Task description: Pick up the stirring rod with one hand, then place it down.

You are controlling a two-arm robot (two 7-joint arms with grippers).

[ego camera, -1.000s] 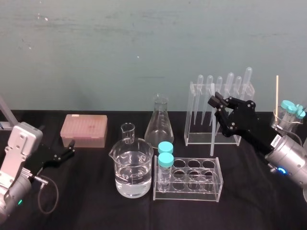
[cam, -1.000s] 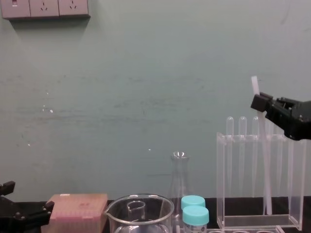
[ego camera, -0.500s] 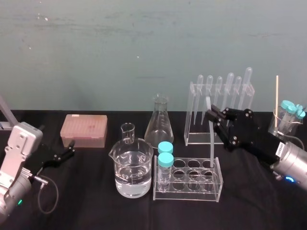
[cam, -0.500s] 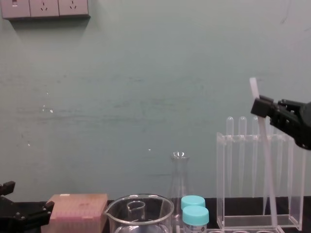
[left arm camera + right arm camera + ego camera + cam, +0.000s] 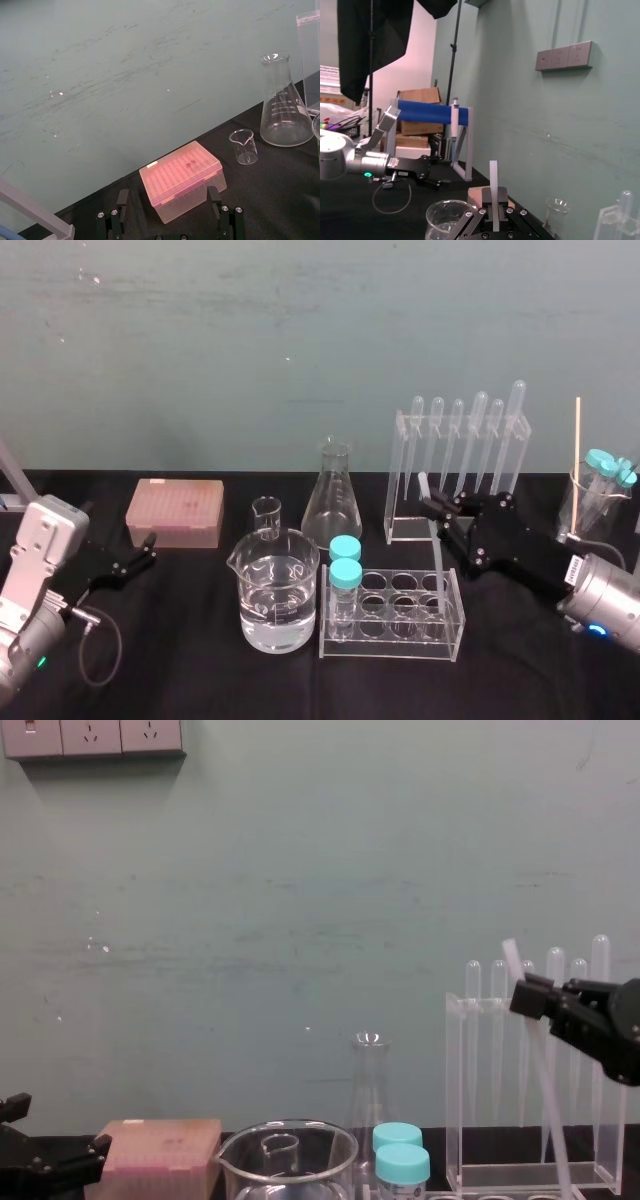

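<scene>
- My right claw (image 5: 437, 508) sits just right of centre in the head view, well above the black tabletop (image 5: 200, 660), clenched on the long thin translucent-white glass stirring rod (image 5: 438, 558).
- I've got the rod near its upper end, so just a short stub pokes out above my fingers. The right wrist view has it standing straight up between the pads.
- In the chest view I'm at the right edge and the rod is tilted. Its top leans left and the rest runs down to the bottom right, crossing in front of the tall clear acrylic stand (image 5: 400, 475) of bulb-topped pipettes (image 5: 478, 435).
- In the head view the rod's lower end comes down at the back right corner of the low clear plastic test-tube rack (image 5: 390, 640). Honestly can't tell if it's in a well or even touching.
- That rack has two teal-capped tubes (image 5: 345, 550) at its left end, just right of the glass beaker of clear liquid (image 5: 272, 590).
- My left claw (image 5: 148, 548) is parked at the left edge, fingers spread, near the pink lidded tip box (image 5: 175, 512).
</scene>
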